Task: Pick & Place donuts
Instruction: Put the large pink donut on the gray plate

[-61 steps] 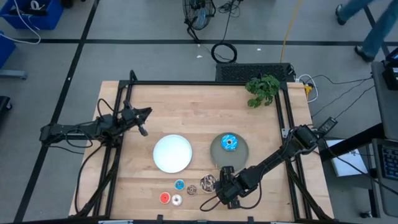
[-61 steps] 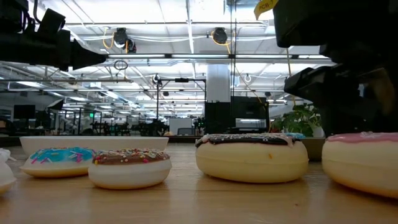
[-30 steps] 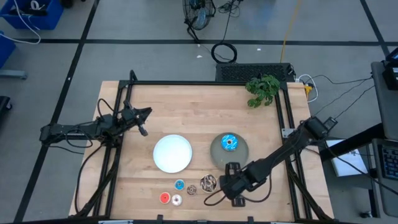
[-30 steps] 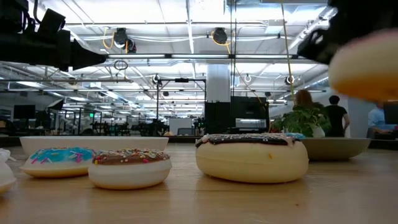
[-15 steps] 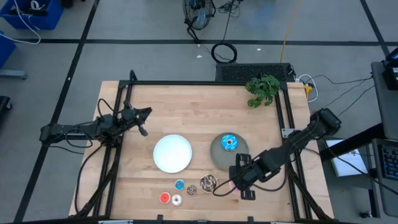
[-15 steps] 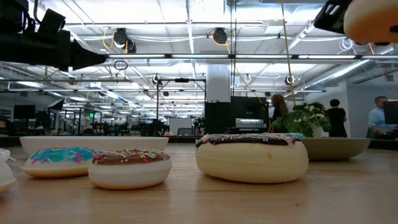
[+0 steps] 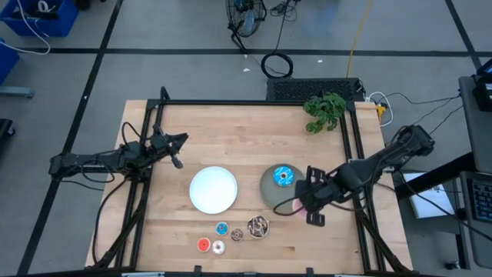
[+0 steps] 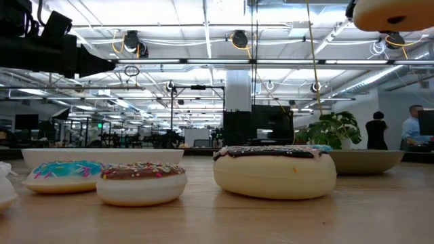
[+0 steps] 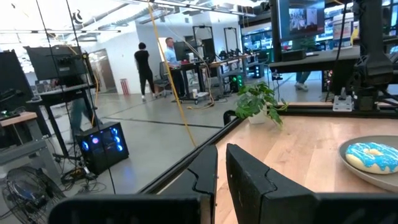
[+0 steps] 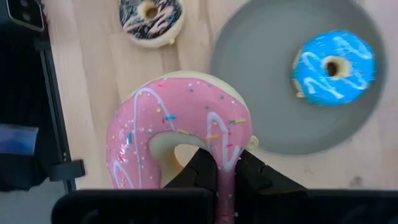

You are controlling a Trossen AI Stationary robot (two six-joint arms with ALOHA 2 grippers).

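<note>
My right gripper [image 10: 219,174] is shut on the pink donut [image 10: 180,137], high over the near right rim of the grey plate [image 7: 270,192]; the low view shows this donut's pale underside [image 8: 397,13]. A blue donut [image 7: 284,176] lies on the grey plate. The brown sprinkled donut [image 7: 257,226] and tiny blue [image 7: 221,228], brown [image 7: 237,235], red [image 7: 203,245] and white [image 7: 217,247] donuts lie flat on the table near its front edge. My left gripper [image 7: 177,159] waits slightly open at the table's left, holding nothing. My right gripper pinches the ring of the pink donut [image 10: 225,155] on one side, one finger in the hole and one against the outer rim. The fingers come from above, pointing down. The donut is lifted clear, lying roughly level with its icing up.
A white plate [image 7: 214,189] sits left of the grey plate. A green plant [image 7: 324,110] stands at the far right corner. Black frame rails [image 7: 354,146] run along the table's sides. People stand in the room beyond the table [image 8: 413,129].
My right gripper has risen with the pink donut and gone toward the table's far and right edges, from beside the brown donut to the grey plate's near right rim. The donut has been gripped and lifted off the table.
</note>
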